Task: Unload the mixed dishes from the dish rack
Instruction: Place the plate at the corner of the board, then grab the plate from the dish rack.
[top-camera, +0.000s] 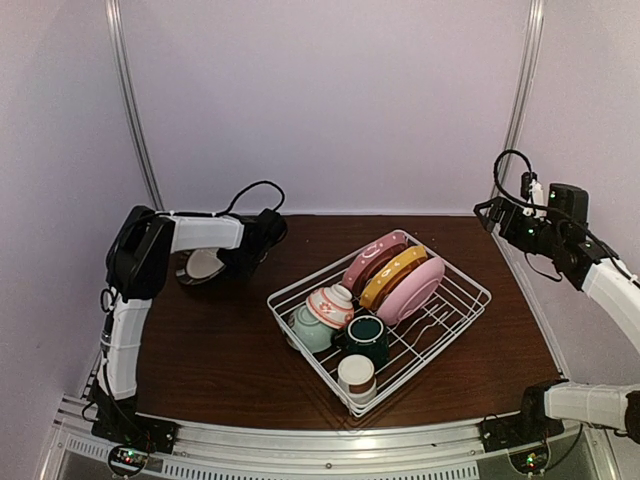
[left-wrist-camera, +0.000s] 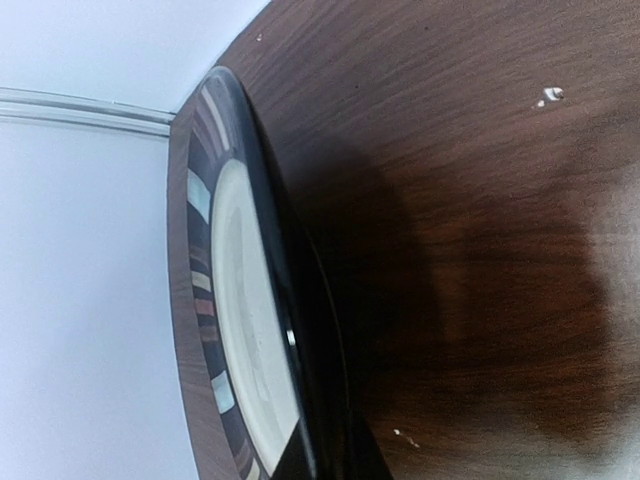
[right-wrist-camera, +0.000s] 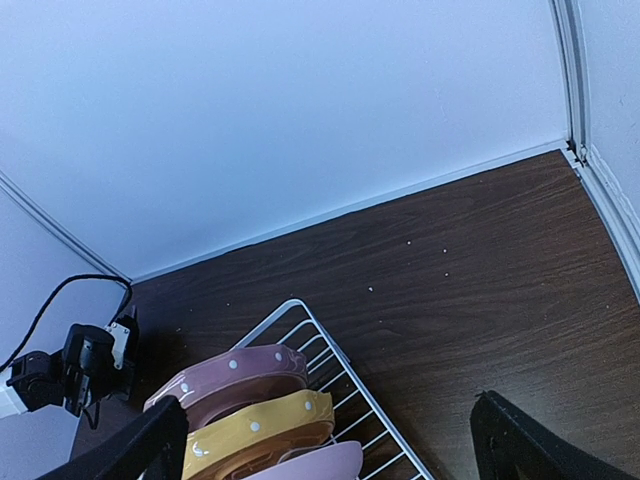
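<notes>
The white wire dish rack (top-camera: 462, 300) sits right of the table's middle. Upright in it stand a dusky pink plate (top-camera: 375, 258), a yellow plate (top-camera: 393, 275) and a paler pink plate (top-camera: 412, 290). In front are a red-and-white bowl (top-camera: 330, 305), a pale green bowl (top-camera: 308, 330), a dark green mug (top-camera: 366, 337) and a white-and-brown cup (top-camera: 357, 377). My left gripper (top-camera: 228, 262) is at the far left, shut on a dark-rimmed plate (left-wrist-camera: 240, 330) with a white centre, tilted on the table. My right gripper (right-wrist-camera: 325, 455) hangs open high above the rack's far corner (right-wrist-camera: 340, 365).
A black cable (top-camera: 255, 188) loops behind the left arm. Purple walls and metal posts (top-camera: 135, 110) close in the table on three sides. Bare dark wood (top-camera: 220, 350) lies between the left arm and the rack, and more (right-wrist-camera: 480, 280) behind the rack.
</notes>
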